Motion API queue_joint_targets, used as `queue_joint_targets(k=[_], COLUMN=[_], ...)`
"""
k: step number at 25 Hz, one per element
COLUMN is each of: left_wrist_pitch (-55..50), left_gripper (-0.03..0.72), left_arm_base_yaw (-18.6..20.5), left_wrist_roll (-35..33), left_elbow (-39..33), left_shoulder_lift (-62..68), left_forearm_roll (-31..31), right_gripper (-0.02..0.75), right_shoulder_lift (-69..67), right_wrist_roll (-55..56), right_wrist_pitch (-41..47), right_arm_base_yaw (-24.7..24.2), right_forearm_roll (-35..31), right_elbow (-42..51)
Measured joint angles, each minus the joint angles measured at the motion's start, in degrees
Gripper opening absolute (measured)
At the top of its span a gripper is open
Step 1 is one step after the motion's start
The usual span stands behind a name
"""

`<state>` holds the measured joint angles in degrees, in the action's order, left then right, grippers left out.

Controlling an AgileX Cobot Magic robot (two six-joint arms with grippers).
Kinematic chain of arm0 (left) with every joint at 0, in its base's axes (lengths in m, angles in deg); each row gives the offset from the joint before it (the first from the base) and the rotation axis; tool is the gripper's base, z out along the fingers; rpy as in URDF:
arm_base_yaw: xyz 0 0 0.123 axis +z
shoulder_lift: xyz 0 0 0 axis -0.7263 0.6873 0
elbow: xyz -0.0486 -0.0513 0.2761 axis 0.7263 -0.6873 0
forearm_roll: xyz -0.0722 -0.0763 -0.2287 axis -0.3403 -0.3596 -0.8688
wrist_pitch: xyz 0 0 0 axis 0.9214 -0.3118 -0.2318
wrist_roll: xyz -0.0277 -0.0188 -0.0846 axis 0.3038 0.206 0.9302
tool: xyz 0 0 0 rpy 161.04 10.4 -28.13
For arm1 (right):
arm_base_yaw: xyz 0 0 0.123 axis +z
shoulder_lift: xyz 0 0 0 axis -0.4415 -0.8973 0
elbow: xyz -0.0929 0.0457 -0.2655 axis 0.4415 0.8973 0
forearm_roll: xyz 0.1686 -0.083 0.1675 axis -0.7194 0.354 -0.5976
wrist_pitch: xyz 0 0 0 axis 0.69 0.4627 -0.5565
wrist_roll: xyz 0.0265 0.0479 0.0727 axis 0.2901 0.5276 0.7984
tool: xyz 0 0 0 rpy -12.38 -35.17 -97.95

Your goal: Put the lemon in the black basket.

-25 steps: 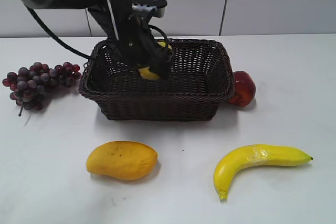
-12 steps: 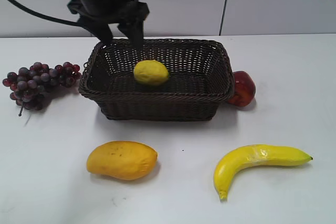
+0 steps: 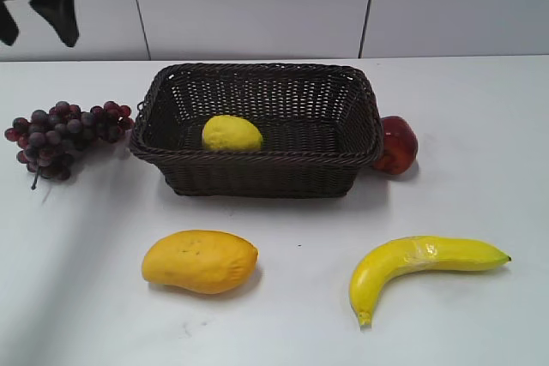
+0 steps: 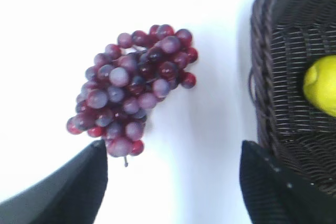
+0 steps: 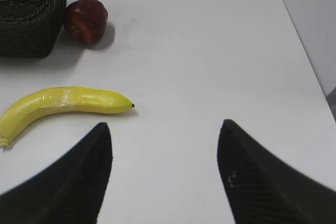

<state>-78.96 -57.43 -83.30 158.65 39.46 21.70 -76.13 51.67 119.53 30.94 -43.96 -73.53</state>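
The lemon lies inside the black basket, towards its left side; it also shows in the left wrist view within the basket's wicker wall. My left gripper is high at the far left of the exterior view, open and empty. In the left wrist view the left gripper hangs above bare table between the grapes and the basket. My right gripper is open and empty over bare table; it does not show in the exterior view.
A bunch of purple grapes lies left of the basket. A red apple touches the basket's right end. A mango and a banana lie in front. The right table edge is near my right gripper.
My left gripper let go of the lemon in the basket, then rose and drew back to the upper left. The lemon rolled a little to the left inside the basket.
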Motion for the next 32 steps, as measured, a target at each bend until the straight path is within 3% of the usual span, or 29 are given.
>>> queue_joint_targets(k=[5,13,25,32], left_wrist_pitch=[0.0,-0.1,3.9,4.1], left_gripper=[0.567,0.550,0.545,0.545], left_arm_base_yaw=[5.0,11.1,11.6,11.6], left_wrist_roll=[0.0,0.0,0.0,0.0], left_elbow=[-8.9,-31.2,-58.5,-68.6], left_shoulder_lift=[-7.2,-23.5,-54.1,-73.7], left_forearm_roll=[0.1,1.0,1.8,2.4], right_gripper=[0.480,0.480,0.480,0.480], right_shoulder_lift=[0.0,0.0,0.0,0.0], right_wrist_roll=[0.0,0.0,0.0,0.0], right_wrist_pitch=[0.0,0.0,0.0,0.0], right_arm_base_yaw=[0.0,0.0,0.0,0.0], right_forearm_roll=[0.0,0.0,0.0,0.0], right_elbow=[0.0,0.0,0.0,0.0])
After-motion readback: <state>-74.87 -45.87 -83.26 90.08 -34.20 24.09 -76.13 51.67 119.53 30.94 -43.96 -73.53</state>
